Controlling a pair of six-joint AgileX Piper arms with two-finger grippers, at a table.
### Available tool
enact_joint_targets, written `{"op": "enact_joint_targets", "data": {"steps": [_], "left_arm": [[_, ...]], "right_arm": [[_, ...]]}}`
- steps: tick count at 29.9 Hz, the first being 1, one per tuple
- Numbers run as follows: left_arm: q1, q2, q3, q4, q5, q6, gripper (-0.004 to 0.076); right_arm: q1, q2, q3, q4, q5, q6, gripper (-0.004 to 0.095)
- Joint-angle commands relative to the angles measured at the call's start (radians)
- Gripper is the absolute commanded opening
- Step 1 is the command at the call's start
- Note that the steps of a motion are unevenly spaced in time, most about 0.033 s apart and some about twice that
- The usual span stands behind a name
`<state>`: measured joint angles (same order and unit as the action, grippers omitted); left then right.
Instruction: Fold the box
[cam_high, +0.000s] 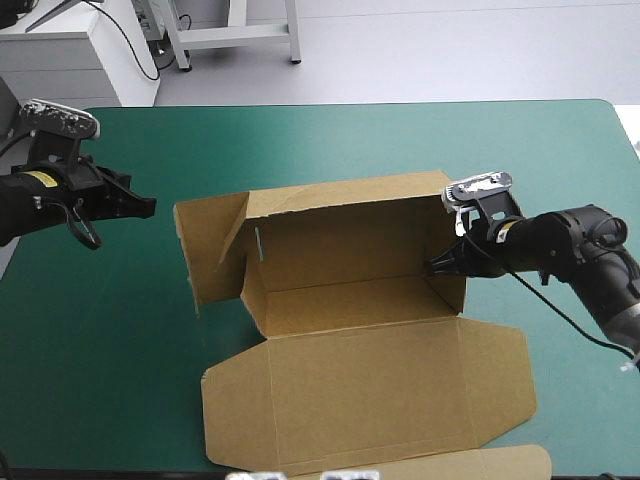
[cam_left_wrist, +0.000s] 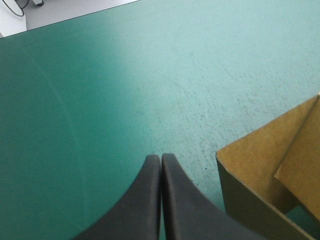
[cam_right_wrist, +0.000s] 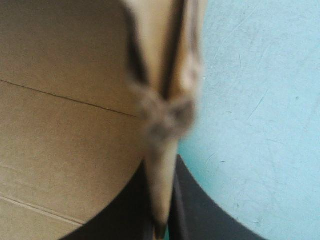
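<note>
Box (cam_high: 350, 300) sits mid-bench (cam_high: 300, 140), long axis left to right, lid flat toward the near edge; right tool (cam_high: 436, 267) pinches its right end wall, left tool (cam_high: 150, 207), closed and empty, hangs off the left end, nearer that flap

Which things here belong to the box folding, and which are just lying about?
Job: box; right gripper, shut on the box's right wall; left gripper, shut, off the box.
Just there: table.
</note>
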<state>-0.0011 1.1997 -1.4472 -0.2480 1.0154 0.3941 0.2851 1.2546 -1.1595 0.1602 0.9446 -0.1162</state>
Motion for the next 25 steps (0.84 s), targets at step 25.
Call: {"op": "enact_joint_targets", "data": {"steps": [25], "left_arm": [[0.002, -0.023, -0.024, -0.036, -0.036, 0.024, -0.0009]], "right_arm": [[0.002, 0.399, -0.214, -0.016, 0.053, 0.040, -0.0018]]}}
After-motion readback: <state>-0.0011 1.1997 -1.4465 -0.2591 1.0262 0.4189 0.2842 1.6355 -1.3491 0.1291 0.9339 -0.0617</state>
